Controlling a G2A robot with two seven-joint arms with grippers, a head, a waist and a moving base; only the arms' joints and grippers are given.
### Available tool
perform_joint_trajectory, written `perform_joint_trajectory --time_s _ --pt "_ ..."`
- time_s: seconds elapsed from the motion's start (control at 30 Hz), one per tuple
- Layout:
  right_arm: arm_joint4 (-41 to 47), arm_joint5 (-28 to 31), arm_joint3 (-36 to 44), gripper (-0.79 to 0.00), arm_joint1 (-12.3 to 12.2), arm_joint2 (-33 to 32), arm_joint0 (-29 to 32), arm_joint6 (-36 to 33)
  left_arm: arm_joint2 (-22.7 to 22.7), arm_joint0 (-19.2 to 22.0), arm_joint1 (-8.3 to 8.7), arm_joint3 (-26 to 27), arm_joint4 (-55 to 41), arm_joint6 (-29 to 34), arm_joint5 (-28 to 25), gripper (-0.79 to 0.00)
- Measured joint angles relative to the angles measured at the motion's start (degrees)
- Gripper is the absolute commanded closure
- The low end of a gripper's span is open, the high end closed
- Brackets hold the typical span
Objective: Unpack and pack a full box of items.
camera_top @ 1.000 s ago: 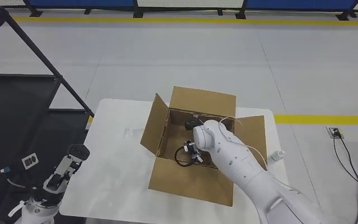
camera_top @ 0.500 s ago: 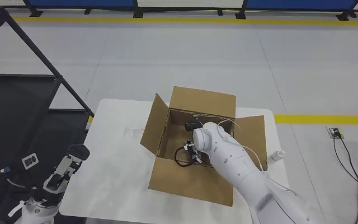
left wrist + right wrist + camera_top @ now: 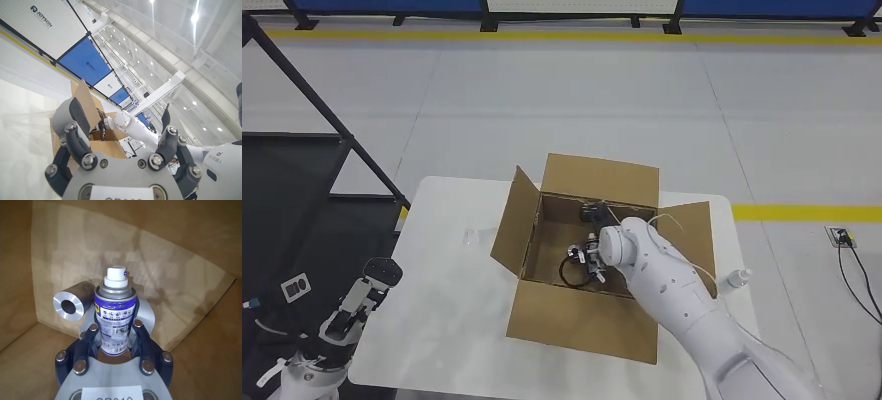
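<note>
Since a second ago the right gripper [image 3: 587, 262] is sitting slightly farther toward the right side of the cardboard box [image 3: 582, 330], and the box looks a touch nudged. Top view: the box is standing open on the white table [image 3: 452, 300], flaps out, with the right arm reaching down into it; the left gripper [image 3: 380, 270] is hanging off the table's near left corner, well apart. Left wrist view: its fingers [image 3: 78, 113] are spreading wide, grasping nothing. Right wrist view: the fingers are clamping the spray can [image 3: 113, 298] round its body, nozzle pointing away from the wrist, inside the box near a wall; a metal cylinder [image 3: 70, 306] is lying just beside the can, contact unclear. Cannot tell if the can is lifted yet. Judgement: pulling straight up is best, keeping the clamp firm, clearing the cylinder and the flaps.
</note>
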State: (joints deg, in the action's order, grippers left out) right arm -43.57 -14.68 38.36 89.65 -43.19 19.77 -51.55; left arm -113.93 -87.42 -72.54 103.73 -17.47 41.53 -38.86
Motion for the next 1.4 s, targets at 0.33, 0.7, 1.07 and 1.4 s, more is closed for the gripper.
perform_joint_trajectory --time_s 0.33,0.7,1.07,1.4 --pt "-15.41 -4.85 40.32 0.0 -9.06 -13.92 23.29 0.16 0.0 0.0 0.0 0.0 0.0 0.0 0.0 -0.785" --pt "-12.61 -0.11 65.65 0.0 -11.07 -24.87 50.8 38.65 0.0 0.0 0.0 0.0 0.0 0.0 0.0 -0.785" --pt "-11.19 0.32 65.77 0.0 -11.05 -25.43 52.24 42.34 0.0 0.0 0.0 0.0 0.0 0.0 0.0 -0.785" --pt "-10.99 1.15 66.01 0.0 -11.04 -25.55 52.42 43.12 0.0 0.0 0.0 0.0 0.0 0.0 0.0 -0.785"
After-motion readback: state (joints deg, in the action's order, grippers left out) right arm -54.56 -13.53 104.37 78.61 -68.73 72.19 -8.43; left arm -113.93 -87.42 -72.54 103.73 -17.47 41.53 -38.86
